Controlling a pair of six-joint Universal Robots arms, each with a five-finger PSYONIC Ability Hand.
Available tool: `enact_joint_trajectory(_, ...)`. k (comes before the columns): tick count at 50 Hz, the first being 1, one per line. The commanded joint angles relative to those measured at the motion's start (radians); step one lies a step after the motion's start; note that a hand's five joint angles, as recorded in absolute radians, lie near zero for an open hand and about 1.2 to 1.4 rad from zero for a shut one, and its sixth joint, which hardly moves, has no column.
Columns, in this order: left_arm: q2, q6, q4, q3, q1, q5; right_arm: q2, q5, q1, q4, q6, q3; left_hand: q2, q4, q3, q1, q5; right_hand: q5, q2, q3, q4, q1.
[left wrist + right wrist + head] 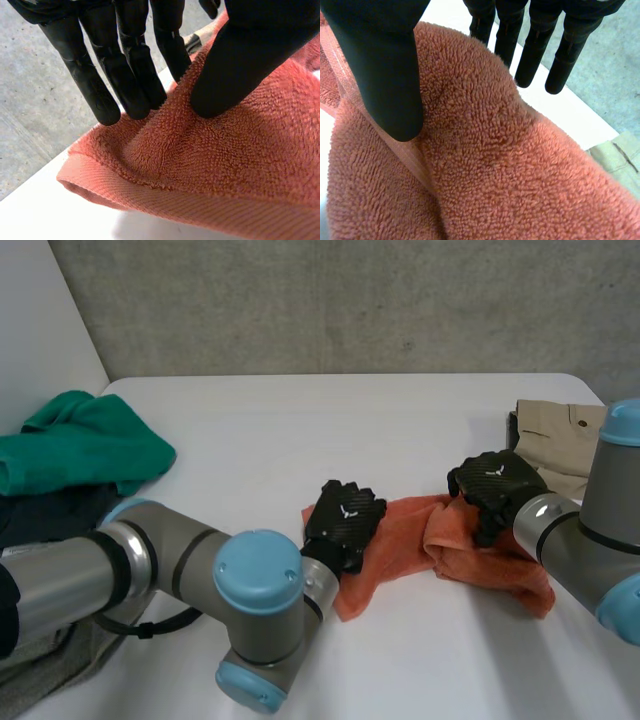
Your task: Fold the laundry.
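1. My left hand (343,520) first: on its wrist camera the thumb (235,65) presses into the pile and the straight fingers (130,75) stand on the far side of a raised ridge. I read that as a pinch on the orange towel (395,540), close to its hemmed edge at the left end.
2. Over to my right hand (497,483): the same shape, with the thumb (385,75) down on a hemmed band and the fingers (535,55) behind a fat hump of terry. It is still open around the towel at the bunched right part.
3. The towel itself lies rumpled on the white table (300,430), stretched between both hands and nowhere near flat.
4. Further out, a folded beige garment (555,440) lies just beside the right hand, and a green cloth (85,445) is heaped well off to the left.
5. Risk one, as I judge it: the left pinch looks shallow, so a lift could let the terry slide out from under the thumb.
6. Risk two: the right hump may be several layers, and pulling it would drag a wad rather than an edge, giving a crooked fold.
7. Risk three: a wide sweep of the right arm could knock the beige garment out of square.
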Motion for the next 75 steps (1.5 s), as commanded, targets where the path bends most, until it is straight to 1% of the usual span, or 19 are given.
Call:
enact_joint_trajectory(1,0.108,-0.032,-0.077,0.061,0.070,0.038,-0.055,-0.014,0.008,0.048,-0.022,-0.053,0.203,0.201,0.210,0.261,0.244,0.064,0.034,0.041,0.042,0.035)
enact_joint_trajectory(6,0.325,-0.063,-0.162,0.123,0.181,0.074,-0.152,-0.064,0.026,0.202,-0.108,-0.185,0.203,0.201,0.210,0.261,0.244,0.108,0.077,0.085,0.086,0.079)
enact_joint_trajectory(11,0.501,-0.061,-0.223,0.169,0.258,0.103,-0.207,-0.127,0.045,0.435,-0.310,-0.344,0.203,0.201,0.210,0.261,0.244,0.111,0.081,0.088,0.089,0.082)
enact_joint_trajectory(16,0.523,-0.028,-0.329,0.151,0.279,0.110,-0.195,-0.124,0.045,0.612,-0.505,-0.371,0.203,0.201,0.210,0.261,0.244,0.114,0.083,0.091,0.092,0.085)
enact_joint_trajectory(19,0.480,0.032,-0.384,0.077,0.299,0.110,-0.160,-0.117,0.051,0.648,-0.571,-0.355,0.203,0.201,0.210,0.261,0.244,0.114,0.083,0.091,0.092,0.085)
enact_joint_trajectory(24,0.376,0.061,-0.351,0.034,0.330,0.104,-0.069,-0.083,0.112,0.507,-0.495,-0.351,0.203,0.201,0.210,0.261,0.244,0.120,0.089,0.097,0.098,0.091)
enact_joint_trajectory(25,0.338,0.058,-0.328,0.049,0.347,0.101,-0.034,-0.062,0.129,0.432,-0.442,-0.349,0.203,0.201,0.210,0.261,0.244,0.120,0.089,0.097,0.098,0.091)
enact_joint_trajectory(28,0.294,0.049,-0.294,0.084,0.370,0.098,0.017,-0.020,0.138,0.327,-0.356,-0.351,0.203,0.201,0.210,0.261,0.244,0.096,0.066,0.074,0.075,0.067)
enact_joint_trajectory(29,0.278,0.040,-0.279,0.113,0.383,0.097,0.046,0.006,0.132,0.274,-0.295,-0.354,0.203,0.201,0.210,0.261,0.244,-0.009,-0.039,-0.031,-0.030,-0.037)
enact_joint_trajectory(31,0.271,0.023,-0.272,0.135,0.393,0.095,0.067,0.023,0.122,0.243,-0.230,-0.351,0.203,0.201,0.210,0.261,0.244,-0.121,-0.151,-0.143,-0.142,-0.150)
enact_joint_trajectory(36,0.329,-0.037,-0.281,0.143,0.408,0.103,0.109,0.003,0.039,0.272,-0.034,-0.343,0.203,0.201,0.210,0.261,0.244,-0.130,-0.160,-0.153,-0.152,-0.159)
enact_joint_trajectory(40,0.401,-0.041,-0.269,0.102,0.422,0.124,0.149,-0.049,-0.023,0.325,-0.044,-0.341,0.203,0.201,0.210,0.261,0.244,-0.121,-0.151,-0.144,-0.143,-0.150)
enact_joint_trajectory(45,0.466,-0.041,-0.239,0.051,0.445,0.164,0.208,-0.074,-0.078,0.347,-0.102,-0.355,0.203,0.201,0.210,0.261,0.244,-0.092,-0.122,-0.114,-0.113,-0.121)
enact_joint_trajectory(53,0.515,-0.046,-0.220,-0.011,0.477,0.186,0.305,-0.081,-0.121,0.257,-0.113,-0.345,0.203,0.201,0.210,0.261,0.244,-0.024,-0.055,-0.047,-0.046,-0.053)
enact_joint_trajectory(57,0.511,-0.046,-0.209,-0.031,0.488,0.192,0.337,-0.081,-0.121,0.142,-0.090,-0.317,0.203,0.201,0.210,0.261,0.244,0.260,0.229,0.237,0.238,0.231)
enact_joint_trajectory(60,0.497,-0.046,-0.188,-0.037,0.496,0.192,0.353,-0.074,-0.109,0.053,-0.070,-0.311,0.203,0.201,0.210,0.261,0.244,0.848,0.818,0.826,0.827,0.820)
enact_joint_trajectory(64,0.469,-0.043,-0.156,-0.017,0.512,0.189,0.322,-0.029,-0.096,-0.056,-0.012,-0.328,0.203,0.201,0.210,0.261,0.244,0.851,0.821,0.828,0.829,0.822)
enact_joint_trajectory(68,0.434,-0.040,-0.087,0.080,0.540,0.178,0.245,-0.020,-0.069,-0.174,0.053,-0.381,0.203,0.201,0.210,0.261,0.244,0.851,0.821,0.828,0.829,0.822)
enact_joint_trajectory(75,0.368,-0.063,0.105,0.428,0.606,0.084,0.132,0.027,-0.020,-0.502,0.091,-0.499,0.203,0.201,0.210,0.261,0.244,0.851,0.821,0.828,0.829,0.822)
